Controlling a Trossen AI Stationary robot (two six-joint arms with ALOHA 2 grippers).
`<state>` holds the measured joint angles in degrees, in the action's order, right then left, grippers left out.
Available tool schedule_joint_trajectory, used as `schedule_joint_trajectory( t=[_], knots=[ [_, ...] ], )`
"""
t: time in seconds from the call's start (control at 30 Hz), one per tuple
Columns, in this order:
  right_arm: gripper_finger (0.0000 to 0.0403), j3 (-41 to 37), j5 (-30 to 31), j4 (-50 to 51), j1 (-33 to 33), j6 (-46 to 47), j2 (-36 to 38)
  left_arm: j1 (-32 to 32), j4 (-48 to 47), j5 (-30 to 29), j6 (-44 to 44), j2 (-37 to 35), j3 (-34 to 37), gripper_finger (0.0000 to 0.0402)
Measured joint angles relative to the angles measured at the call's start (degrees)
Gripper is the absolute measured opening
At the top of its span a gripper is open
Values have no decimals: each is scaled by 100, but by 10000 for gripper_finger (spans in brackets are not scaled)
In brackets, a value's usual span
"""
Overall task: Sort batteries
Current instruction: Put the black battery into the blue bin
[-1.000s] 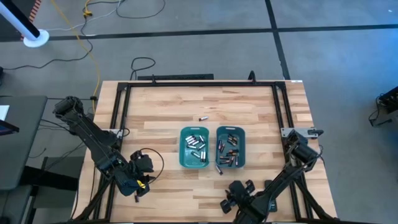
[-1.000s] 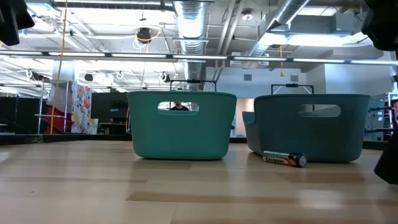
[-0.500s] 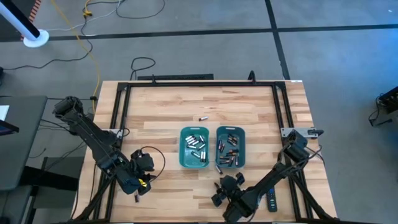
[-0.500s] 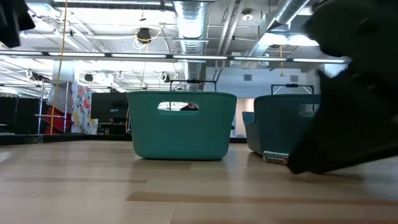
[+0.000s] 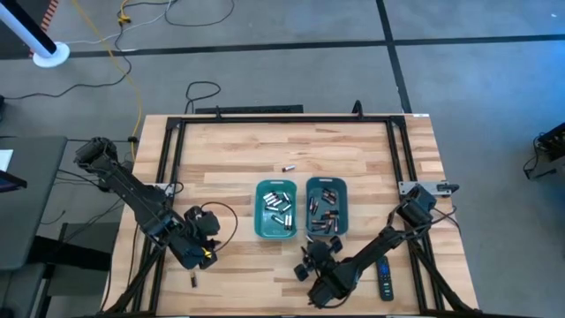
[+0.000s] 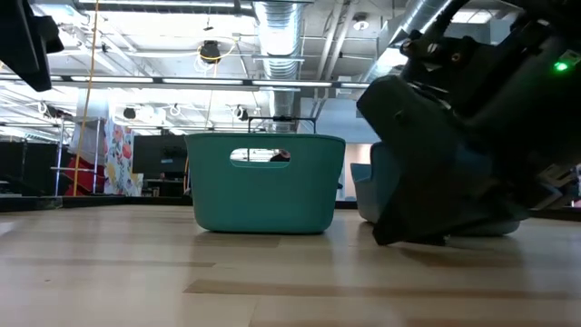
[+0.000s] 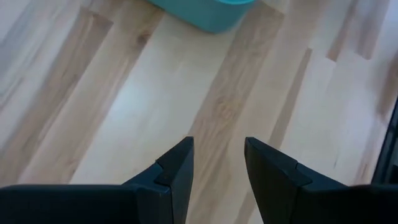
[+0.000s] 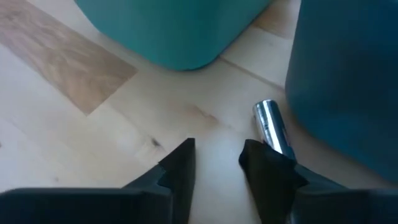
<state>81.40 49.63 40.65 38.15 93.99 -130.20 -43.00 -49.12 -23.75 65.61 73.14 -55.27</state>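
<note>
Just in front of the bins, the right gripper (image 8: 216, 163), fingers parted and empty, sits off-line from the battery (image 8: 272, 127), which could roll against the right bin (image 8: 348, 74).

The table (image 5: 238, 150) is pale wood in long planks with a smooth, lightly sheened finish, framed by a matt black metal rail (image 5: 282, 120). Two teal bins (image 6: 264, 182) look like smooth moulded plastic with a soft satin surface. A loose battery (image 8: 272, 129) beside them has a bright, mirror-like metal end, and the right gripper (image 8: 217, 163) has matt black plastic-looking fingers (image 8: 178, 163).
</note>
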Motion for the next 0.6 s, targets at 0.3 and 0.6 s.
schedule_joint_trajectory(
  t=[0.3,0.6],
  knots=[
    [29,-17,13,-36,1,2,-8,61,-87,4,-3,-4,0,139],
    [4,-16,68,-204,143,-1,39,68,-76,7,-182,-7,0,139]
  ],
)
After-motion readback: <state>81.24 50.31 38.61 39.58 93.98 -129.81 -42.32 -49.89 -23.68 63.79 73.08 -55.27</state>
